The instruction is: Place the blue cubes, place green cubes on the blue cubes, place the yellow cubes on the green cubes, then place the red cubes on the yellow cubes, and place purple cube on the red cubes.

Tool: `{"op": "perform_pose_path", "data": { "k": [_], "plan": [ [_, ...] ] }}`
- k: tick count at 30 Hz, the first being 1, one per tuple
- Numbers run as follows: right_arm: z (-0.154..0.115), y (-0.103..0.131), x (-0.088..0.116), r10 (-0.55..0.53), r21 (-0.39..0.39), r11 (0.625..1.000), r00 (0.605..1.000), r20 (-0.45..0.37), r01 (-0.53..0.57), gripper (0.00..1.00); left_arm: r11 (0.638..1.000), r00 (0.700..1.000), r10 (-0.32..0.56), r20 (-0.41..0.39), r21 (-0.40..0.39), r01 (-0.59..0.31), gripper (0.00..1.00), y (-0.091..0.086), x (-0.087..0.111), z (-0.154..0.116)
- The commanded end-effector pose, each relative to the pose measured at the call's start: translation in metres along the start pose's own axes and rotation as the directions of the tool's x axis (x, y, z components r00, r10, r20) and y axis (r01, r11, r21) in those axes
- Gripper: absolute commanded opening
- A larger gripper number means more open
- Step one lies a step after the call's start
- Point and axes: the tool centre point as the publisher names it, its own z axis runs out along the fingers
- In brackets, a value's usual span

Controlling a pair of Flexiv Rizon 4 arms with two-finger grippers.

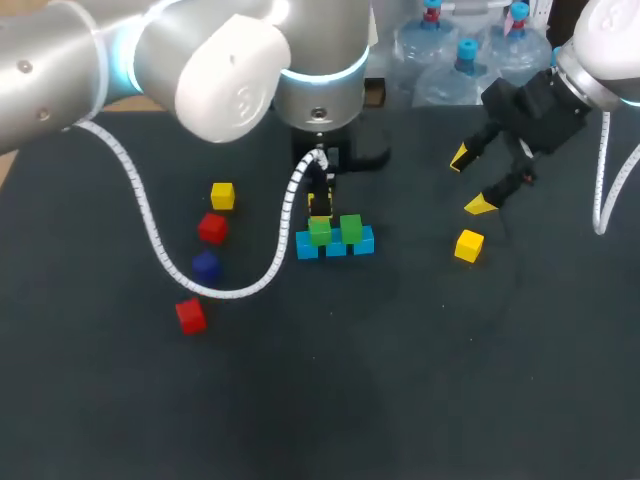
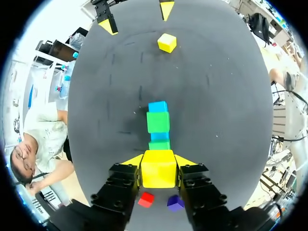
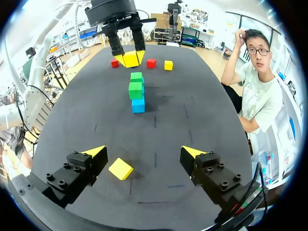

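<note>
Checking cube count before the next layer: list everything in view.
Blue cubes: 3, blue, row mid-table.
Green cubes: 2, green, on the blue row.
Held cube: 1, yellow, in left gripper, at the stack.
Loose yellow cubes: 2, yellow, one left of stack, one right.
Red cubes: 2, red, left of stack.
Purple cube: 1, purple, between the reds.
Table: 1, black.
Left gripper: shut on held cube.
Right gripper: open, over right yellow cube.

No text, label, number or sign could be read; the yellow cube [image 2: 158,168] showed plain faces; a faint mark on the left arm [image 1: 232,90] was too blurred.
</note>
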Motion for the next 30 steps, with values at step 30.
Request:
{"op": "perform_pose_path", "data": {
  "k": [30],
  "plan": [
    [0.0,0.001,0.0,0.0,0.003,1.0,1.0,0.001,0.0,1.0,0.998,0.998,-0.06,-0.003,0.018,0.06,0.0,-0.008,-0.024,0.013]
  ]
}}
